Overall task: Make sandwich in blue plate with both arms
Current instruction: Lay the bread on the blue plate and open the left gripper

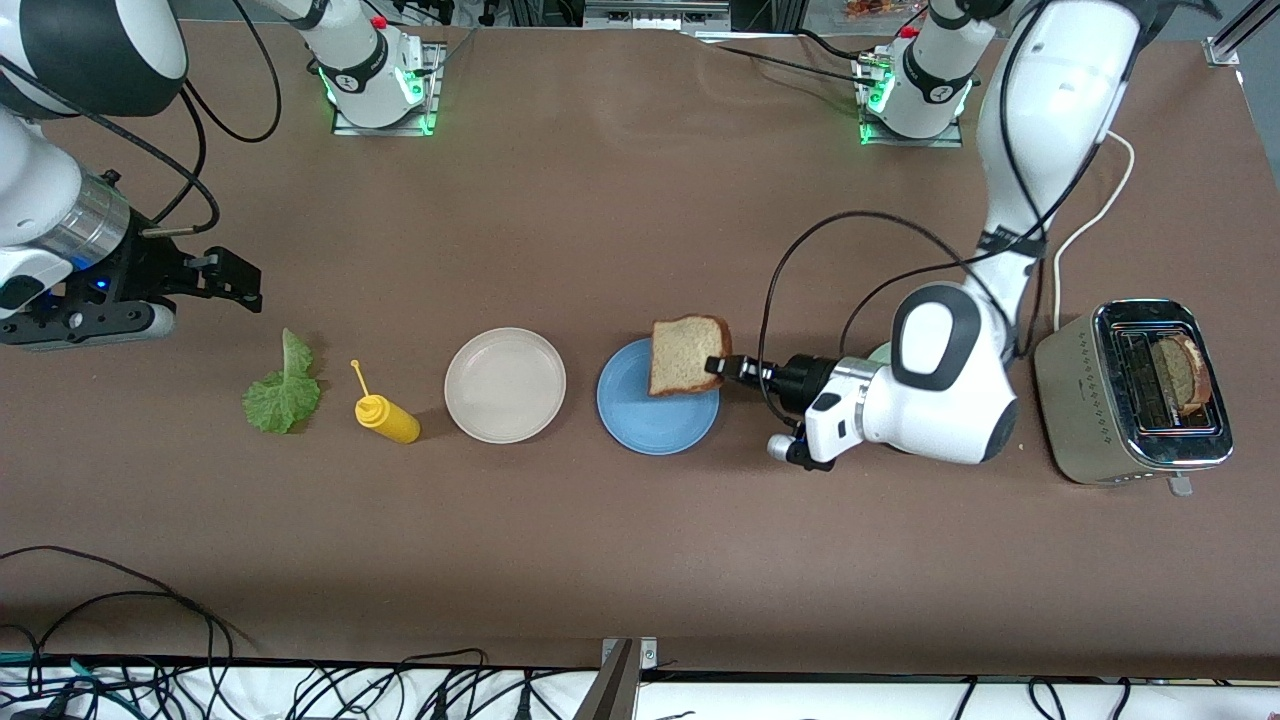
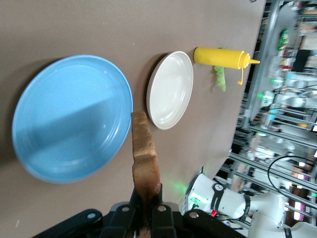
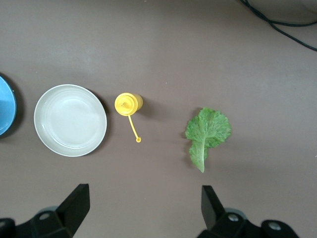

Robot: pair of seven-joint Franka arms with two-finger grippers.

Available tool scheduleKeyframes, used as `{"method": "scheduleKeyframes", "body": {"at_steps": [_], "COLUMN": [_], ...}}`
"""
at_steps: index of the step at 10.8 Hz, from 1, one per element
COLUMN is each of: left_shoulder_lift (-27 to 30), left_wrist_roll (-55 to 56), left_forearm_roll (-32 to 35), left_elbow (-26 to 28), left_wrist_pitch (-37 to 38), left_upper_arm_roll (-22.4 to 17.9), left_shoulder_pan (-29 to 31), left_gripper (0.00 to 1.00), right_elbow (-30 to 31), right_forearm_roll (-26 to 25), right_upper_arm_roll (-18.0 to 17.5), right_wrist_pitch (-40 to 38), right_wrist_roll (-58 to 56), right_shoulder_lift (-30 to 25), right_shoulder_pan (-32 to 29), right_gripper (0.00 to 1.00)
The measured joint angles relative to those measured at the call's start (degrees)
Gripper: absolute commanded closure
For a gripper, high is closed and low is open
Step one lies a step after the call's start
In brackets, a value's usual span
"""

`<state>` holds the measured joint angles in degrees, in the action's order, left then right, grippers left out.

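The left gripper (image 1: 716, 366) sits just right of the middle of the front view. It's pinched tight on a slice of bread (image 1: 688, 354) and holds it by one edge, up over the blue plate (image 1: 640, 418). The slice stands on its side, tilted, over the plate's upper right part. In the left wrist view the slice (image 2: 145, 163) shows edge-on, coming up from the bottom middle w/ the black fingers (image 2: 159, 216) clamped on its dark crust. The plate (image 2: 64, 119) fills the left of that pic & it's bare.

The right gripper (image 1: 228, 278) hangs at the far left of the front view, upper half, over bare table just above the lettuce leaf (image 1: 284, 390). Its fingers are wide apart w/ nothing in them. In the right wrist view the 2 fingertips (image 3: 74, 201) poke up from the bottom corners, far from each other. The leaf (image 3: 206, 134) lies flat, right of the middle there.

Along the middle row of the front view, going from the leaf toward the blue plate: a yellow squeeze bottle (image 1: 387, 415), then a pale plate (image 1: 505, 385)

At the far right of the front view stands a shiny toaster (image 1: 1135, 392) w/ another slice (image 1: 1185, 372) sticking out of a slot
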<state>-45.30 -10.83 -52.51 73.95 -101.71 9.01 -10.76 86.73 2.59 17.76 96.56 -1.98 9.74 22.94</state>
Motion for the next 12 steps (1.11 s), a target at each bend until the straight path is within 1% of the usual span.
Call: {"method": "scheduleKeyframes", "body": {"at_steps": [2, 4, 5, 6, 7, 9, 12], "left_shoulder_lift": [-4.9, -7.2, -8.3, -9.5, -10.4, -11.1, -11.1], "left_wrist_roll": [-6.1, -9.8, -12.1, -14.6, -16.2, -17.5, -18.3], "left_forearm_roll": [-5.2, -6.4, -7.7, -9.2, -10.0, -11.8, -12.1], "left_elbow": [0.0, 0.0, 0.0, 0.0, 0.0, 0.0, -0.6], "left_wrist_pitch": [-2.3, -4.0, -4.5, -4.7, -4.8, -5.2, -5.6], "left_upper_arm_roll": [0.0, 0.0, 0.0, 0.0, 0.0, 0.0, -0.1], "left_shoulder_pan": [0.0, 0.0, 0.0, 0.0, 0.0, 0.0, 0.4], "left_gripper": [1.00, 1.00, 0.91, 0.02, 0.00, 0.00, 0.00], "right_elbow": [0.0, 0.0, 0.0, 0.0, 0.0, 0.1, 0.1], "right_forearm_roll": [0.0, 0.0, 0.0, 0.0, 0.0, 0.0, 0.0], "right_upper_arm_roll": [0.0, 0.0, 0.0, 0.0, 0.0, 0.0, 0.0], "right_wrist_pitch": [0.0, 0.0, 0.0, 0.0, 0.0, 0.0, 0.0], "right_wrist_roll": [0.0, 0.0, 0.0, 0.0, 0.0, 0.0, 0.0], "right_shoulder_lift": [0.2, 0.3, 0.3, 0.3, 0.3, 0.3, 0.3], "right_shoulder_pan": [0.1, 0.4, 0.5, 0.5, 0.6, 0.6, 0.6], "right_gripper": [0.00, 0.00, 0.00, 0.00, 0.00, 0.00, 0.00]}}
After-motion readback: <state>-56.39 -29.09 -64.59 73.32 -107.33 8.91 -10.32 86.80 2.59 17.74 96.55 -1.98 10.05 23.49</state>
